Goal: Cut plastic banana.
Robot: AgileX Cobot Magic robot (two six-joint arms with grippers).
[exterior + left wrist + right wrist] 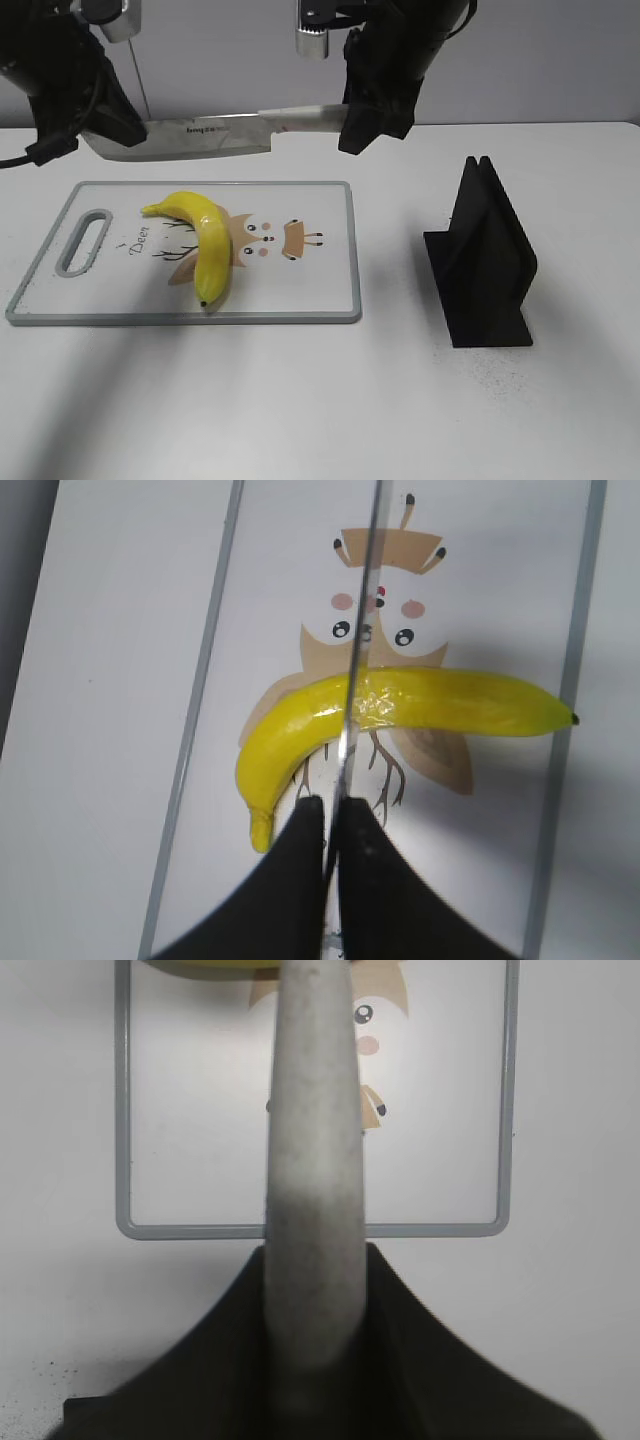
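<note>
The plastic banana lies whole on the white cutting board, its stem at the back left and its dark tip toward the front. A kitchen knife hangs level above the board's far edge, held at both ends. My left gripper is shut on the blade's tip end. In the left wrist view the blade runs edge-on across the banana from between the jaws. My right gripper is shut on the grey handle, clamped between the jaws.
A black knife stand stands on the white table to the right of the board. The board has a handle slot at its left end and a deer drawing under the banana.
</note>
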